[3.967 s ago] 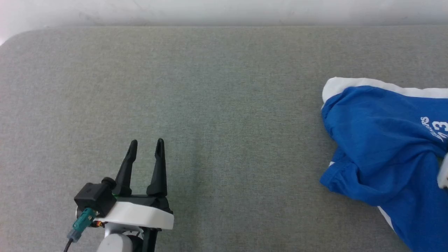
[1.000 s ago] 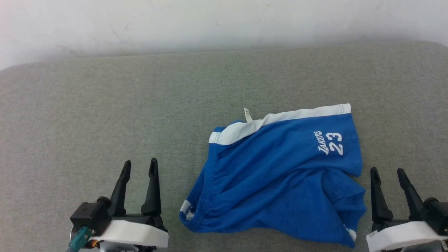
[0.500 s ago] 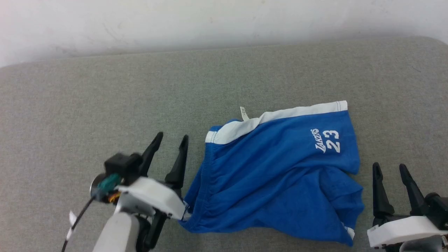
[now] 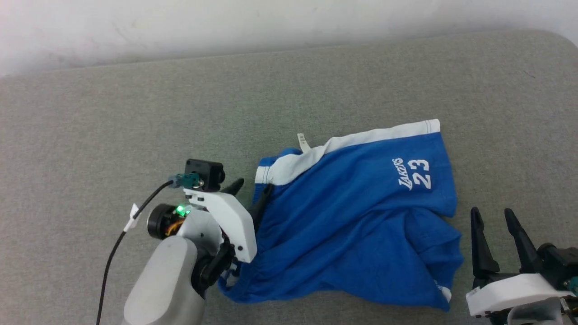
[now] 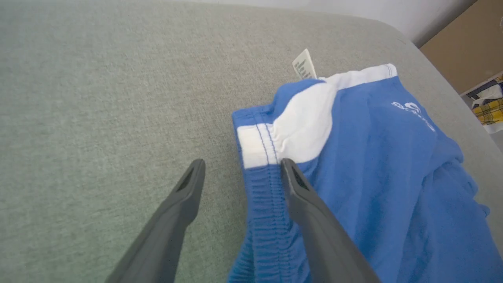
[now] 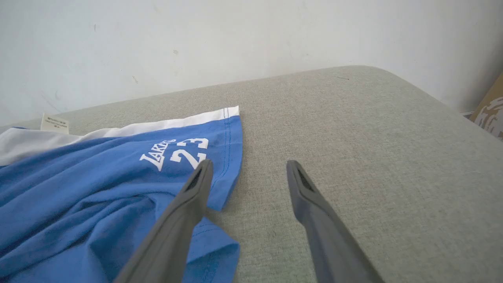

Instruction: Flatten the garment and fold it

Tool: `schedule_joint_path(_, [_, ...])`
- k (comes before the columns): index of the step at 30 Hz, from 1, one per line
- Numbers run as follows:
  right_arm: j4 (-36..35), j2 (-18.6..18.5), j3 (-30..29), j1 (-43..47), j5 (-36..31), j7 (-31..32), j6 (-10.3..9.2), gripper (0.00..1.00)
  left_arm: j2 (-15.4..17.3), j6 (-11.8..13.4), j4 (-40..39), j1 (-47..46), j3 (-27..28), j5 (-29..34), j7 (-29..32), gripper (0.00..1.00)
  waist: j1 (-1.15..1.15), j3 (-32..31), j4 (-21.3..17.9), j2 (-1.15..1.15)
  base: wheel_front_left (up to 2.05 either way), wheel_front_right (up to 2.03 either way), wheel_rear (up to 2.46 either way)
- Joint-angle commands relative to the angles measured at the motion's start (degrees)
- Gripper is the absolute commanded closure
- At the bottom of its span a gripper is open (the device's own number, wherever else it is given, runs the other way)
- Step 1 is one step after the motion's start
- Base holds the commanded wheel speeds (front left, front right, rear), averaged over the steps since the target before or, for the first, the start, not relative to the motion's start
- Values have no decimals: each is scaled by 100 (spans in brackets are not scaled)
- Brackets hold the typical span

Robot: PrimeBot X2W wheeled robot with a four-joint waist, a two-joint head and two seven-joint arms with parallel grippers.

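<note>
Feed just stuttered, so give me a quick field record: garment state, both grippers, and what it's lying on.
garment: crumpled, not flat, "Lakers 23" print facing up
left gripper: open, straddling the garment's gathered edge, one finger over cloth, one over the surface
right gripper: open, beside the garment's right side, holding nothing
surface: grey fabric pad

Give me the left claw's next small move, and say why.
Probably lower the left claw slightly and close it on the gathered waistband of the garment. Its jaws stand open astride that edge, one finger over the blue cloth, the other over the bare grey surface. The garment lies rumpled, so a grip there would likely let it be pulled flat.
</note>
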Motion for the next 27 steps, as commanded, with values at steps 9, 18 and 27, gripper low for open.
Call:
schedule_joint_path(9, [45, 15, -9, -124, -2, 1, -4, 0, -147, 24, 236, -256, 103, -379, -209, 100, 0, 118, -207, 0, 0, 0, 0])
schedule_joint_path(18, [13, 15, 11, -270, 19, -26, -4, 0, -91, 250, 256, -1264, 714, -762, -512, 100, 0, 418, -287, 0, 0, 0, 0])
schedule_joint_path(27, [123, 15, 269, -690, 76, -93, -4, 0, 524, 505, 1401, -2492, 1164, -579, -966, 100, 0, 1022, -675, 0, 0, 0, 0])
